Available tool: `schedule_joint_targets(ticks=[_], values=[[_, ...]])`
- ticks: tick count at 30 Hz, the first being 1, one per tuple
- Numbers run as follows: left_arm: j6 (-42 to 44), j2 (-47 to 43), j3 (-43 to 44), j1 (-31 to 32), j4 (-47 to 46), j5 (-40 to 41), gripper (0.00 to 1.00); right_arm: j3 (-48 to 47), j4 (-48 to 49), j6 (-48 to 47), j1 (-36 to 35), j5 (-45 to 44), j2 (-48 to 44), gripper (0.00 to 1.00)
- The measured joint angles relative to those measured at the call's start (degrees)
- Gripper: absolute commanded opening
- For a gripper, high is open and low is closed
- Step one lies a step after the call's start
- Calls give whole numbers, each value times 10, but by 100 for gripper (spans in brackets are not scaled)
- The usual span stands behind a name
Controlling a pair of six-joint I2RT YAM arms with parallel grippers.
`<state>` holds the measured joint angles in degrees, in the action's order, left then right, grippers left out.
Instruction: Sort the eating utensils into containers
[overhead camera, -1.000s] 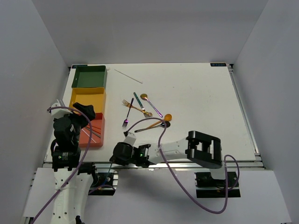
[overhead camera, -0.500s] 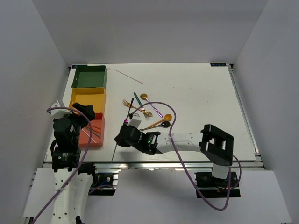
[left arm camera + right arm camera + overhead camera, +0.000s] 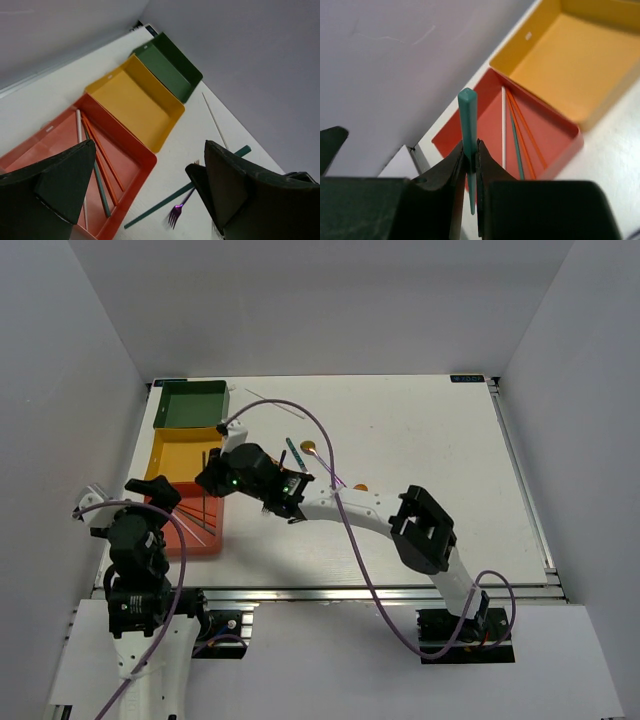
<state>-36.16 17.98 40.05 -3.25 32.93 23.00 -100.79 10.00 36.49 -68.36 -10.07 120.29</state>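
Observation:
My right gripper [image 3: 470, 147] is shut on a teal chopstick [image 3: 468, 115] and holds it above the orange-red tray [image 3: 485, 112]. In the top view the right gripper [image 3: 213, 478] is at the seam between the yellow tray [image 3: 180, 452] and the orange-red tray [image 3: 178, 538]. The left wrist view shows the held chopstick [image 3: 160, 207] slanting over the table beside the tray. That tray holds orange, teal and white chopsticks [image 3: 516, 145]. My left gripper [image 3: 150, 167] is open and empty, near the table's front left corner [image 3: 140, 502].
The dark green tray [image 3: 193, 405] stands behind the yellow one. A purple fork [image 3: 176, 214] lies by the right gripper. A white chopstick [image 3: 275, 400], a teal utensil [image 3: 295, 455], a gold spoon [image 3: 309, 448] and an orange spoon [image 3: 360, 487] lie mid-table.
My right arm has swung from the front edge back and left to the trays, carrying the teal chopstick. My left arm has drawn back toward the front left.

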Motion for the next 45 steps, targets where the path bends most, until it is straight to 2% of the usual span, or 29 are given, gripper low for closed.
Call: schedule_joint_targets(ticks=[8, 15, 17, 18, 19, 20, 21, 22, 27, 30, 32, 35, 38, 42, 45], values=[[-20, -8, 8, -10, 19, 55, 98, -150, -20, -155, 7, 80, 118, 0], [-30, -8, 12, -11, 34, 82, 98, -178, -55, -204, 7, 133, 179, 1], [-29, -8, 12, -11, 34, 81, 98, -188, -66, -210, 8, 145, 194, 10], [-29, -8, 12, -11, 33, 81, 98, -200, -73, -213, 7, 150, 204, 30], [-29, -9, 12, -11, 33, 80, 98, -213, -78, -215, 7, 153, 214, 42], [-29, -9, 12, -11, 33, 80, 98, -225, -83, -215, 8, 156, 221, 59], [-28, -9, 12, -12, 33, 80, 98, -238, -89, -217, 7, 158, 228, 83], [-28, -9, 12, -11, 33, 79, 98, -246, -91, -216, 8, 160, 232, 89], [-27, -11, 12, -11, 30, 76, 98, -254, -90, -225, 10, 160, 224, 89], [-24, -10, 12, -12, 29, 70, 98, -210, -89, -226, 15, 144, 181, 89], [-19, -9, 12, -12, 23, 60, 98, -144, -88, -225, 24, 121, 122, 89], [-7, 6, 11, -12, 4, 28, 98, -4, -69, -222, 54, 72, -7, 89], [-2, 57, 19, -12, -13, -15, 98, 143, -54, -211, 108, 11, -160, 89], [-10, 238, 99, -8, -17, -76, 98, 282, -78, -170, 199, -55, -334, 89], [-27, 410, 215, 54, -10, -46, 98, 370, -124, -141, 256, -76, -431, 89]])
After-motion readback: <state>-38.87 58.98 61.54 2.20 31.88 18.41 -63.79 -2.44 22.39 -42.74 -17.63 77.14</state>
